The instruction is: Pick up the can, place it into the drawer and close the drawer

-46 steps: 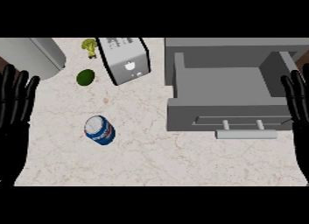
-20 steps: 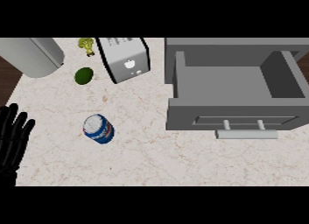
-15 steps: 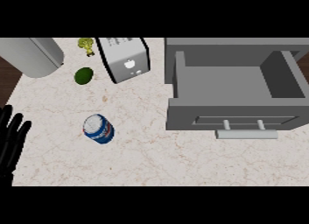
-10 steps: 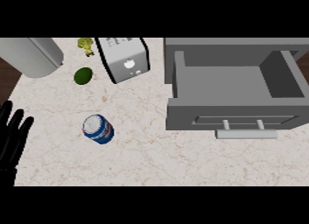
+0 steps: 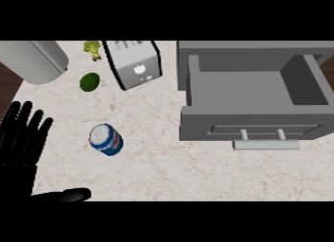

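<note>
Beside the flat left robot hand [image 5: 15, 151], cylindrical can [image 5: 106, 139].

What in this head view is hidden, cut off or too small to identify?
Right hand: outside the head view.
Left hand: forearm cut off by the left and lower edges.
Small yellow-green thing near the toaster: too small to identify.
Grey container: cut off by the upper edge.
Can: label too small to read.
</note>
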You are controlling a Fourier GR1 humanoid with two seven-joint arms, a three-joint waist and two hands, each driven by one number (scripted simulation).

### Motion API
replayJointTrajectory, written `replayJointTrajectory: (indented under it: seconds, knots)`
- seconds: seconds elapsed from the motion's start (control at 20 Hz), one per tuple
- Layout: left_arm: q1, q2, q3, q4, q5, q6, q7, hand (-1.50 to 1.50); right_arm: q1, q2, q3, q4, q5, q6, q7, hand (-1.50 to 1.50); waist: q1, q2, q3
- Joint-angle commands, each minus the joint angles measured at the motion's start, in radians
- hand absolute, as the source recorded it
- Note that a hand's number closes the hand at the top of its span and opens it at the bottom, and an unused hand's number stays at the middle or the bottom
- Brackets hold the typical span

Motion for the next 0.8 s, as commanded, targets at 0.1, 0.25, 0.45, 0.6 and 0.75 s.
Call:
replayJointTrajectory:
  seconds: [0.1, 0.25, 0.45, 0.6, 0.75]
  knots:
    - [-0.036, -0.002, -0.027, 0.196, 0.039, 0.056, -0.133, -1.50, -0.019, -0.044, -0.083, -0.015, -0.116, 0.030, 0.079, -1.50, -0.002, 0.001, 0.000]
    - [-0.128, 0.015, 0.050, 0.225, 0.037, 0.036, -0.061, -1.50, 0.038, 0.010, -0.083, -0.079, -0.067, 0.055, 0.066, -1.50, -0.002, 0.000, 0.000]
    - [-0.047, -0.002, 0.011, 0.357, 0.078, 0.022, -0.270, -1.50, 0.026, 0.029, -0.093, -0.062, -0.048, 0.063, 0.065, -1.50, 0.000, 0.001, 0.000]
    - [-0.017, -0.002, -0.091, 0.308, 0.018, 0.102, -0.240, -1.50, -0.006, 0.030, -0.114, -0.037, -0.050, 0.088, 0.059, -1.50, 0.002, 0.000, 0.000]
    - [-0.028, -0.002, -0.057, 0.434, 0.042, 0.084, -0.335, -1.50, 0.032, 0.048, -0.141, -0.042, -0.091, 0.126, 0.051, -1.50, -0.001, 0.000, 0.000]
